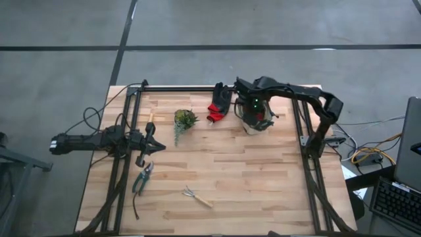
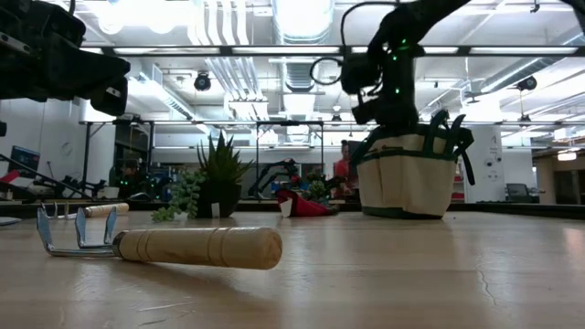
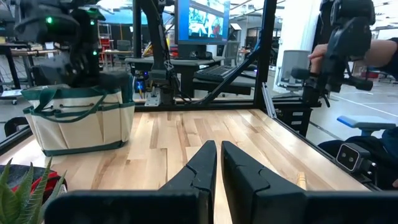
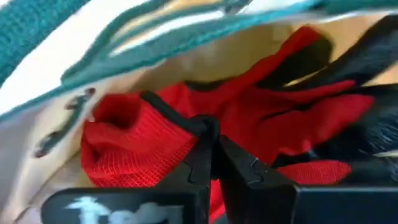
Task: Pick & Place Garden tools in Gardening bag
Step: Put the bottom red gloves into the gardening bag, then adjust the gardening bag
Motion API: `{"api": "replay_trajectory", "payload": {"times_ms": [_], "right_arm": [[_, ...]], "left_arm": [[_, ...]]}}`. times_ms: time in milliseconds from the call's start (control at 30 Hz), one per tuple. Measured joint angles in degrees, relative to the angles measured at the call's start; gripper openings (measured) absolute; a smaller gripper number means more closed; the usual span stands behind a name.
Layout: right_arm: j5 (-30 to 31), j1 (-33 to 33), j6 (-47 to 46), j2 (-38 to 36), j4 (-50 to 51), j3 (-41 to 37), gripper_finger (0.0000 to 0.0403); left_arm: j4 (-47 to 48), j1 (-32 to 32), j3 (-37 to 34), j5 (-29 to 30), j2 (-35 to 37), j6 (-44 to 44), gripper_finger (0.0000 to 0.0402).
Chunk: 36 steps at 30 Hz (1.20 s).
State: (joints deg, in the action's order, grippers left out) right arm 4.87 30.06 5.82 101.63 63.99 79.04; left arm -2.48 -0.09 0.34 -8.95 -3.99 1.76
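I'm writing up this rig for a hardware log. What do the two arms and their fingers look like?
Both arms are dark, nearly black, built of jointed tubular links. The right arm shows small green indicator lights near its wrist. The left arm trails a thin black cable. Each gripper's fingers are dark, angular wedges tapering to a point. A pale printed marking sits on the right gripper body.

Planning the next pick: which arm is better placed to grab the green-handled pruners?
Left. Its claw hangs just beside the green-handled pruners on the left half of the table, and its fingers hold nothing. The right claw is down in the gardening bag, pinching a red glove.
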Motion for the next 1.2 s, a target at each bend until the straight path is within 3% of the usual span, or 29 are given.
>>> {"api": "replay_trajectory", "payload": {"times_ms": [200,467,733,967,1200], "right_arm": [[0.4,0.0,0.1,1.1,1.4,0.3,0.0013],[1.1,0.0,-1.2,-3.6,2.1,1.8,0.0019],[2.8,0.0,-6.5,-7.0,2.3,3.4,0.0092],[2.8,0.1,-18.8,-7.1,2.1,6.3,0.0159],[-0.4,0.1,-23.7,-6.9,-0.2,8.5,0.0190]], "left_arm": [[0.0,0.0,0.0,0.0,0.0,0.0,0.0028],[0.0,0.0,0.0,0.0,0.0,0.0,0.0028],[0.0,0.0,0.0,0.0,0.0,0.0,0.0028],[0.0,0.0,0.0,0.0,0.0,0.0,0.0028],[0.0,0.0,0.0,0.0,0.0,0.0,0.0028]]}}
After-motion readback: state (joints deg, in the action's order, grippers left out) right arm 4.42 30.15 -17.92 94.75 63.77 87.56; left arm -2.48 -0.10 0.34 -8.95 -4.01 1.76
